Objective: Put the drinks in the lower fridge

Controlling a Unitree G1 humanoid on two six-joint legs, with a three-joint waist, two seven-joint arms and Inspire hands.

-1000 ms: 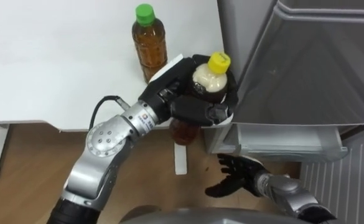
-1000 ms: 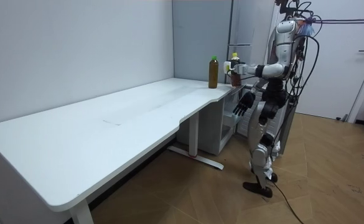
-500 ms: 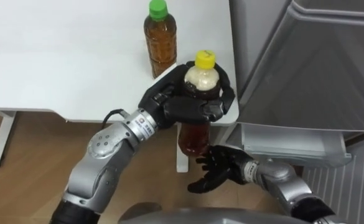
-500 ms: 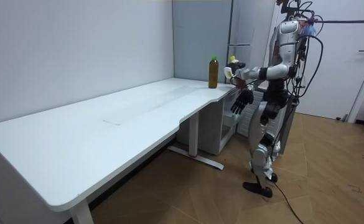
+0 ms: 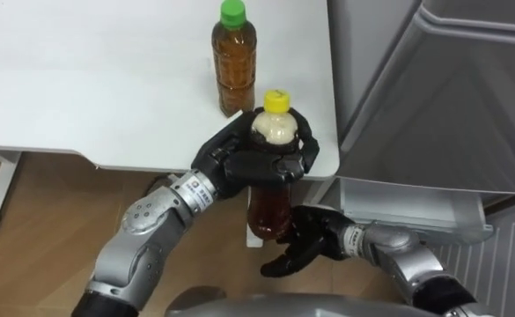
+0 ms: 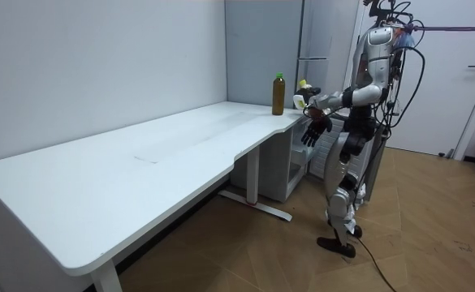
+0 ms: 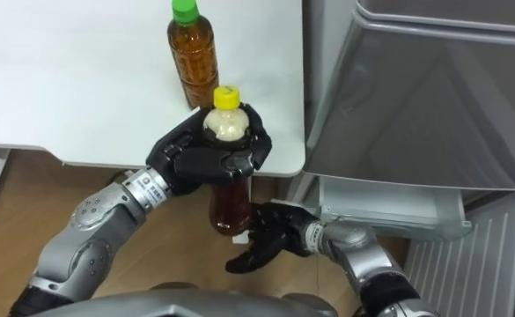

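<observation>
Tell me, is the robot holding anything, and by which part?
Its left hand grips the yellow-capped bottle around its upper body; the right hand holds nothing.

Office-like room: long white desk (image 6: 140, 162), grey partition (image 6: 261, 40), wood floor (image 6: 432, 235), white door (image 6: 464, 105), grey fridge (image 5: 451, 106).

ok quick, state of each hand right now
left hand: closed around the yellow-capped bottle.
right hand: open, holding nothing, by that bottle's base.

My left hand (image 5: 253, 163) covers the shoulder and label of the yellow-capped bottle (image 5: 268, 210). I cannot tell whether my right hand (image 5: 305, 248), below, touches its base. The fridge (image 5: 433, 106) runs off the top and right edges, and the desk (image 5: 81, 88) off the left and top.
</observation>
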